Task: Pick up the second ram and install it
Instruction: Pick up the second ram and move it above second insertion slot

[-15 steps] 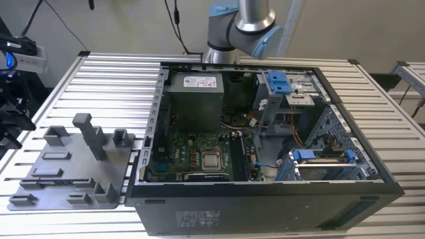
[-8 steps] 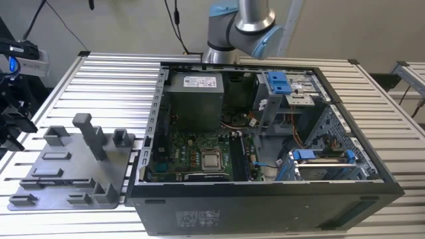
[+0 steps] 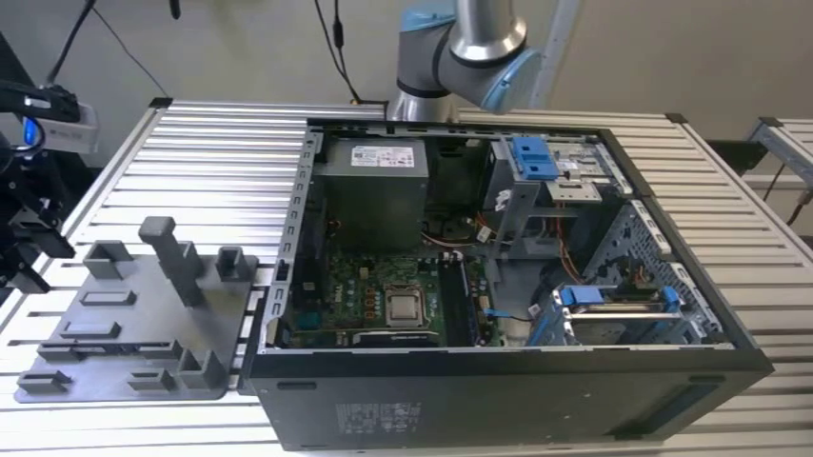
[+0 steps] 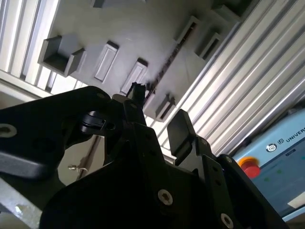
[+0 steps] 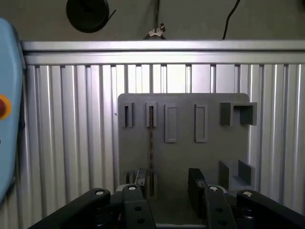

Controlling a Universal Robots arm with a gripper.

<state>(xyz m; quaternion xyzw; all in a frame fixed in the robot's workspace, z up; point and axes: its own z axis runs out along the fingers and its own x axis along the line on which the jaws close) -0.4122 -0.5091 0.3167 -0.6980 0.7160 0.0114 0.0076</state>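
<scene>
The tool point(image 5: 167, 177) hangs released, fingers spread, above the grey tray point(image 5: 209, 157) on the ribbed table point(image 5: 71, 143); the open computer case point(image 3: 508, 286) sits just beside the tray; the second ram point(image 5: 151, 138), thin, dark and seen edge-on, stands in a tray slot, appearing between the fingers in the first wrist view.

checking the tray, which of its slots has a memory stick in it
The narrow slot between the other narrow one and the two wider ones: a thin memory stick stands on edge in it, the rest look empty.
</scene>
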